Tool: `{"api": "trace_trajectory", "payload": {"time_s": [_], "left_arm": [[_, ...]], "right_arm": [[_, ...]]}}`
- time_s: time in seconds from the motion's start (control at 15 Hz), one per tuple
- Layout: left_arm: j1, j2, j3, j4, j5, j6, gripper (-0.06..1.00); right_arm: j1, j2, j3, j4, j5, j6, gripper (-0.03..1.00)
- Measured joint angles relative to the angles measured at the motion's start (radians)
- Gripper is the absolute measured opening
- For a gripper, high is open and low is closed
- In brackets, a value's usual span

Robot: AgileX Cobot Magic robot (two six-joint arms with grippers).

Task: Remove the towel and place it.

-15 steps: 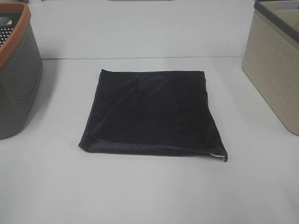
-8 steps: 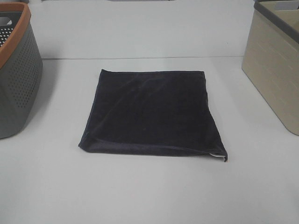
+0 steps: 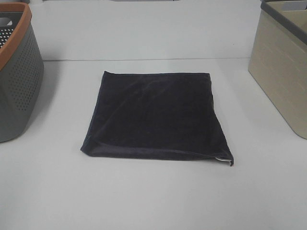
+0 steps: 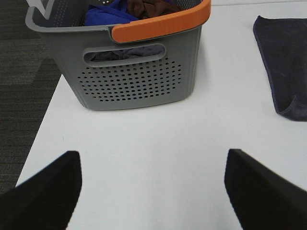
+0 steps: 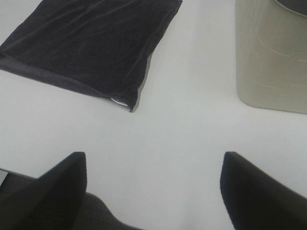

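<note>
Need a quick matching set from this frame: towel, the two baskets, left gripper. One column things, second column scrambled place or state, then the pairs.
Things:
1. dark towel
2. grey basket with orange rim
3. beige basket
4. left gripper

States:
A. holds coloured cloths
B. open, holding nothing
C. folded flat in the table's middle
D. on the table's right edge

Pairs: 1-C, 2-A, 3-D, 4-B
</note>
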Motion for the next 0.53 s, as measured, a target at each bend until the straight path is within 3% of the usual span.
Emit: {"api": "trace_trajectory", "payload": {"time_s": [0.53], "left_arm": [[0.000, -0.001, 0.000, 0.002, -0.001, -0.001, 0.76]], "right_arm": [[0.000, -0.159, 0.011, 0.011, 0.020, -0.007, 0.76]]}}
